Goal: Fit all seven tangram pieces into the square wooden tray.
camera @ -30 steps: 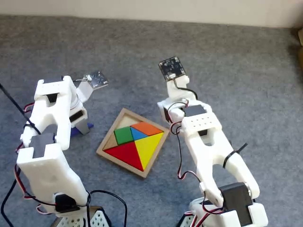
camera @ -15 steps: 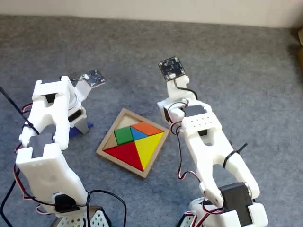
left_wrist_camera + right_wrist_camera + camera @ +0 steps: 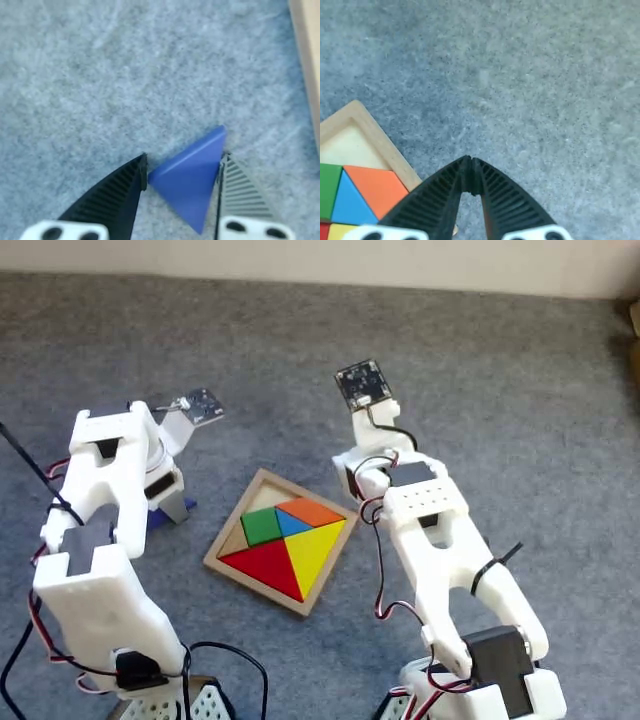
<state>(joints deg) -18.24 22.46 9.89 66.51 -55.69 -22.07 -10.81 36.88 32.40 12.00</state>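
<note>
1. Five pieces are sitting inside the square wooden tray [image 3: 232, 518]: a green square [image 3: 261, 526], a small blue triangle [image 3: 291, 523], an orange piece [image 3: 312, 510], a yellow triangle [image 3: 315, 550] and a red triangle [image 3: 265, 563]. They are lying flat and edge to edge.
2. The part of the tray floor facing the left arm is showing bare wood next to the green square.
3. The loose blue triangle [image 3: 192, 180] is lying on the carpet outside the tray, near the tray side that faces the left arm.
4. The left gripper [image 3: 183, 162] is closing around this loose blue triangle, with the black finger [image 3: 125, 185] touching one corner and the grey finger [image 3: 240, 187] at the opposite edge.
5. The right gripper [image 3: 471, 175] is hanging over the carpet just beside the tray corner nearest the orange piece. Its jaws are clenched tip to tip and gripping nothing.
6. A grey carpet [image 3: 500, 390] is carrying the tray and both arms.
7. A pale strip [image 3: 300, 260] is running along the carpet edge on the side of the tray farthest from the arm bases.
</note>
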